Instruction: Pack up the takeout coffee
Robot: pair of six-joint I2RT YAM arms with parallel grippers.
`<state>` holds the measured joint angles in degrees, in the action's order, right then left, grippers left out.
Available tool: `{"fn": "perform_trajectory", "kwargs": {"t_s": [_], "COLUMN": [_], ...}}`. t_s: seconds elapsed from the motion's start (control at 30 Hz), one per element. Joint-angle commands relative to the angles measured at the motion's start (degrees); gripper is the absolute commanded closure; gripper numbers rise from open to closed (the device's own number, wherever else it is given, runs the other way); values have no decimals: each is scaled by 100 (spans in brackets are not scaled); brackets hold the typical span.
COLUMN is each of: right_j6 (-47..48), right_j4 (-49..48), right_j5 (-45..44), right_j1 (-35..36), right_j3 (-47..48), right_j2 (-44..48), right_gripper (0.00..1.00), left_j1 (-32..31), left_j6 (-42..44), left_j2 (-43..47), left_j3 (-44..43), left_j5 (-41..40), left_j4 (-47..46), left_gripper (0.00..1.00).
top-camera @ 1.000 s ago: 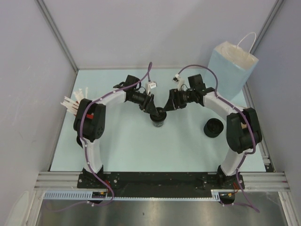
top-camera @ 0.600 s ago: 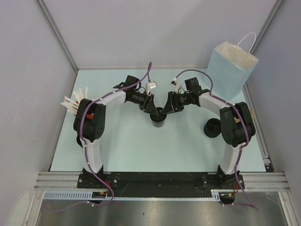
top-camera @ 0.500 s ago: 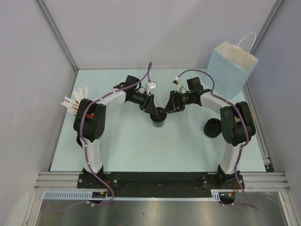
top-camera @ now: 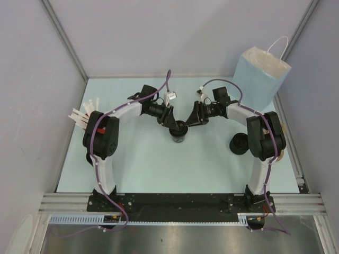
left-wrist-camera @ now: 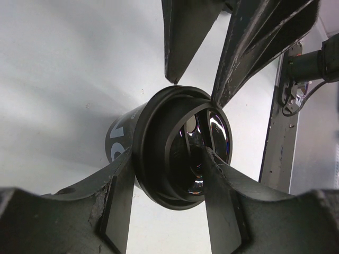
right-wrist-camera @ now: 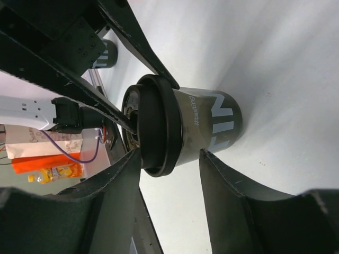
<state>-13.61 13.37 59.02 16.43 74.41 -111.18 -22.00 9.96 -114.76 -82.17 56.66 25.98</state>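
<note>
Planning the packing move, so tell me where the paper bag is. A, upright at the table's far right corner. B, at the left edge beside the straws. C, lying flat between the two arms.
A: the pale-blue paper bag stands upright at the far right corner of the table, handles up.

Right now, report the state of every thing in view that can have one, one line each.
takeout coffee, upright on the table, lid on
left claw, shut on the lid's rim: one finger outside, one on top
right claw, fingers apart astride the lid's rim; grip cannot be told
paper bag, upright, mouth open
second black cup, standing apart, untouched
</note>
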Motion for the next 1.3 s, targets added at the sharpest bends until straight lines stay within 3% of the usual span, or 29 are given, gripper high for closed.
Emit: {"fn": "perform_trajectory", "kwargs": {"t_s": [0.0, 0.73, 1.27], "right_j6": [-107, -441, -318], "right_j4": [-150, -510, -361], "right_j5": [144, 820, 382], "right_j1": [19, -201, -43], "right_j3": [188, 188, 188], "right_j2": [-176, -343, -440], "right_gripper": [52, 52, 52], "left_j1": [-50, -94, -120], "left_j6": [165, 182, 191], "left_j2": [-108, -126, -108], "left_j3": [184, 184, 201], "left_j5": [-525, -534, -542], "left_j4": [-40, -31, -31], "left_gripper": [51, 52, 53]}}
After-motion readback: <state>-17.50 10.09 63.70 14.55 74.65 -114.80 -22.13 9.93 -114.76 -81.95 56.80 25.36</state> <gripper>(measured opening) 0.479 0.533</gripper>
